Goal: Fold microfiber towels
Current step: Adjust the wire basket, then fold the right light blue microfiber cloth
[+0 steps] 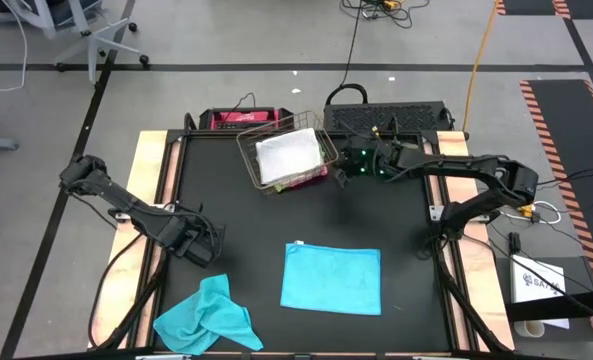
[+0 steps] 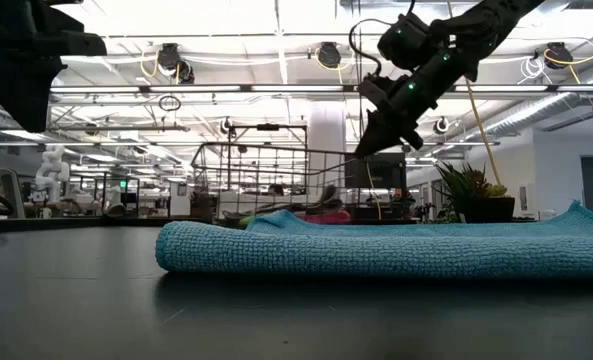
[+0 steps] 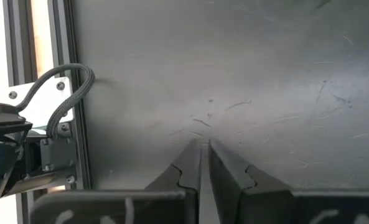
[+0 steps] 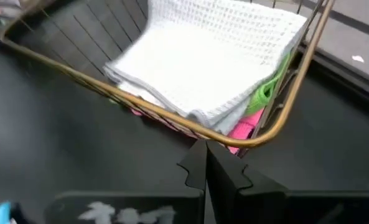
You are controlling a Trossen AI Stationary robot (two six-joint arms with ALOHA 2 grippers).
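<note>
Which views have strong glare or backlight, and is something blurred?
Low view: bright ceiling lights backlight the right gripper, and the near table is blurred before the turquoise towel. Left wrist view: glare at the table's edge. Right wrist view: the grey towel looks washed out.

right tool (image 4: 207, 163): fingers together, tips at basket rim | copper wire basket (image 4: 172, 118): tilted, on black counter (image 4: 60, 162) | inside: light grey towel (image 4: 203, 56) over lime green towel (image 4: 266, 92) and pink towel (image 4: 241, 129)

Two turquoise towels (image 1: 331, 279) (image 1: 208, 317), one grey (image 1: 288, 153), one green (image 4: 266, 90), one pink (image 4: 241, 129), one wire basket (image 1: 248, 145).
</note>
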